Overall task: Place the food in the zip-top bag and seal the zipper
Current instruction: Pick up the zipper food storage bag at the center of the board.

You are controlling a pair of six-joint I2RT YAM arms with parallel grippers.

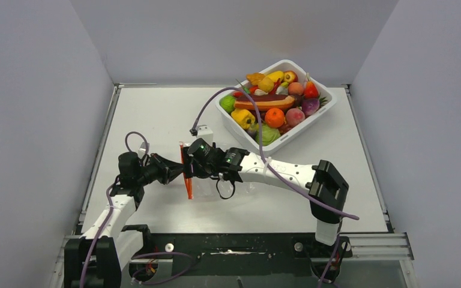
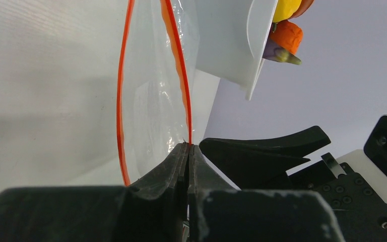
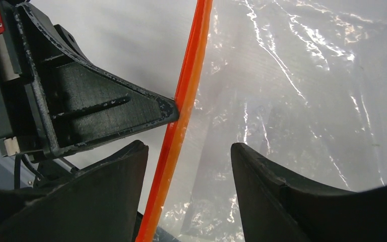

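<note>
On the matte white table lies the crinkly clear zip-top bag, its thin red-orange zipper pinched in the left gripper. The right gripper straddles that strip, jaws apart; glossy food fills a white tub.

Table with tub and zip-top bag

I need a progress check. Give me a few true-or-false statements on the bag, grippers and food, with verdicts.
1. The left gripper is shut on the zipper. True.
2. The right gripper is clamped on the zipper. False: its jaws stand apart, one each side of it.
3. The bag holds some of the food. False: it looks empty; the food is in the tub.
4. The bag's mouth gapes open. True.
</note>
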